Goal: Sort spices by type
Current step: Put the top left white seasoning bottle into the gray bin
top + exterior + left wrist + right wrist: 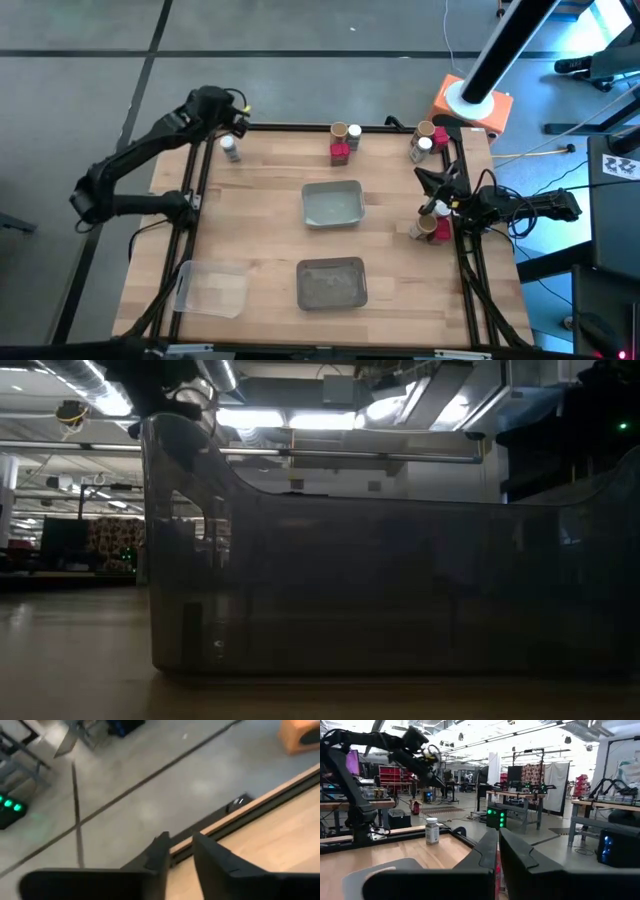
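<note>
**Spice sort: left arm at far-left corner, right arm at right edge**

Low view is almost wholly blocked by a clear tray (400,590) standing right before the lens; no spices can be made out through it.

Left gripper (238,122) is above the desk's (260,215) far-left corner, just beside a lone white-lidded jar (230,149) standing upright near that edge. In its wrist view the jaws stand slightly apart with nothing between them; the jar is out of that picture, only floor and desk edge show.

Right gripper (432,183) is at the right edge, jaws together, holding nothing. Just beside it a right-edge cluster (430,222) of containers: tan top, white lid, red packet; it is partly covered by the arm, so the count is unclear.

Far edge: a tan-topped cylinder with red packet (341,148) at middle, and a far-right group (427,140).

A grey tray (332,203) and a darker tray (331,282) lie mid-desk, and a clear tray (211,288) near-left. Open desk lies between the trays and the left edge.
</note>
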Controlling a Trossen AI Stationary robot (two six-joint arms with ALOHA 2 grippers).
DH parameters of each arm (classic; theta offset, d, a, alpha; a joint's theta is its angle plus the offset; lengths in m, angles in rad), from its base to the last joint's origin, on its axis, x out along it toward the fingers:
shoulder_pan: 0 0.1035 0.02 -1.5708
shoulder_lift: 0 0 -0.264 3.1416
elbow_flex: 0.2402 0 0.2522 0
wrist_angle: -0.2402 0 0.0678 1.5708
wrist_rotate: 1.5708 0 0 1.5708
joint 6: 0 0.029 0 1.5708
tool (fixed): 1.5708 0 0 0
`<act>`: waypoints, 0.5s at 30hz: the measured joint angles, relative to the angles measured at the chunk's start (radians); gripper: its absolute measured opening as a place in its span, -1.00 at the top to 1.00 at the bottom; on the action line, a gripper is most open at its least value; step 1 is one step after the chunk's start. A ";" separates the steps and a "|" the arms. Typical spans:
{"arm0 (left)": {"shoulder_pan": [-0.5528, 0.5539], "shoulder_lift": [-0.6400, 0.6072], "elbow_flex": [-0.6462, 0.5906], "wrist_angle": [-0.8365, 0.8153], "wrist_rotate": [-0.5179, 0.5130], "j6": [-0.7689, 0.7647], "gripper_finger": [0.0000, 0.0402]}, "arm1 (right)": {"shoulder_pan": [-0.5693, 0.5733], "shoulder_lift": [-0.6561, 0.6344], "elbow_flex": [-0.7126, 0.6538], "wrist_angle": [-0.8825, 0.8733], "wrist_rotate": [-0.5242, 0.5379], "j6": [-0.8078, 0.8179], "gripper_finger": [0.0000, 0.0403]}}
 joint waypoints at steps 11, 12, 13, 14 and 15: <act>0.127 0.214 0.195 -0.328 0.158 -0.087 -0.15 | 0.000 0.000 0.000 -0.030 -0.062 0.019 0.89; 0.131 0.225 0.195 -0.339 0.159 -0.086 -0.18 | 0.000 0.000 0.000 -0.032 -0.064 0.019 0.89; 0.134 0.238 0.195 -0.350 0.160 -0.078 -0.21 | 0.000 0.000 0.000 -0.037 -0.074 0.019 0.89; 0.136 0.249 0.195 -0.358 0.161 -0.063 -0.23 | 0.000 0.000 0.000 -0.046 -0.089 0.019 0.89; 0.136 0.257 0.195 -0.360 0.161 -0.055 -0.24 | 0.000 0.000 0.000 -0.057 -0.108 0.020 0.89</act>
